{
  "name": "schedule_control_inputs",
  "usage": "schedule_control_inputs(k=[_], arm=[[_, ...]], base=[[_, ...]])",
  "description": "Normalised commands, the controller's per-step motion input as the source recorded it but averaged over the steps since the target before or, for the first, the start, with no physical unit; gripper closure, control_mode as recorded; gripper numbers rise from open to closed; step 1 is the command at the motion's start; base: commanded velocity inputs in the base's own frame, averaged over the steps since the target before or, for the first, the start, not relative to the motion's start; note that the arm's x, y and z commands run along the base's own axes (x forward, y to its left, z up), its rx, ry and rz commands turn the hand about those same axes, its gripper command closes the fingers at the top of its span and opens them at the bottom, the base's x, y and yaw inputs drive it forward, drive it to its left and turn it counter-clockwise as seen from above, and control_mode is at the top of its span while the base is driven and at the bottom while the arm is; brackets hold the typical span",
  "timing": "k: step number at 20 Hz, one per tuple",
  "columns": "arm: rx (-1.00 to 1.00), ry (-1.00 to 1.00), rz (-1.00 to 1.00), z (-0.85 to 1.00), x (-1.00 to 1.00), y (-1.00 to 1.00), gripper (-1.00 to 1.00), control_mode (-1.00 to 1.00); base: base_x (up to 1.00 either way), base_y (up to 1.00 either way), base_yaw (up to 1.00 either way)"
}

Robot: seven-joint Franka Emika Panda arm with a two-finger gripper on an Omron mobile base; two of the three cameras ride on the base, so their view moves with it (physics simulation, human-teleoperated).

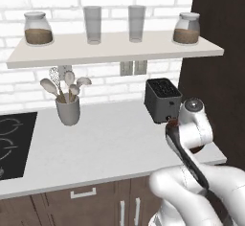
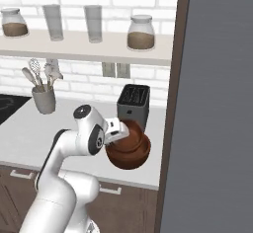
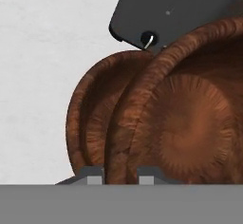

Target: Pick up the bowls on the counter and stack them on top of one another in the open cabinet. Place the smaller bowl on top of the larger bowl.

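Nearest to us, the two-finger gripper point(image 3: 121, 174) on the white arm pinches the rim of the smaller bowl point(image 3: 190, 118), a narrower, shallower, glossy reddish-brown wooden-looking vessel; in the hand view one dark fingertip point(image 3: 91, 174) sits outside the wall and the other inside, closed on the rim between them. In the right base view we see that bowl point(image 2: 129, 153) held clear of the long pale grey-white counter point(image 2: 29, 133), just in front of the boxy black toaster point(image 2: 133, 104) and tipped on its side. Just behind it in the hand view lies the larger bowl point(image 3: 92, 123), a wider, deeper reddish-brown one, resting on the counter in front of the toaster. We judge both bowls rigid and fairly light, but their polished surface looks slippery, so a firm pinch low across the rim wall seems the safest hold; a bowl hanging from one edge may swing or slip if moved sharply. To the left of the toaster stands the grey utensil cup point(image 1: 68, 110) with pale spoons. Above the toaster, the pale wall shelf point(image 1: 115, 52) carries two glass jars and two tumblers.
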Motion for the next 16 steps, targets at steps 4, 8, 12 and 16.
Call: schedule_control_inputs(k=[4, 8, 12, 16], arm=[[0.03, 0.18, 0.00, -0.31, 0.61, -0.11, 1.00, -1.00], [0.02, 0.08, 0.00, -0.14, 0.52, -0.07, 1.00, -1.00], [0.00, 0.07, 0.00, -0.09, 0.59, 0.00, 1.00, -1.00], [0.00, 0.06, 0.00, -0.17, 0.35, 0.00, 1.00, -1.00]], base=[[0.00, 0.00, 0.00], [0.00, 0.00, 0.00], [0.00, 0.00, 0.00], [0.00, 0.00, 0.00]])
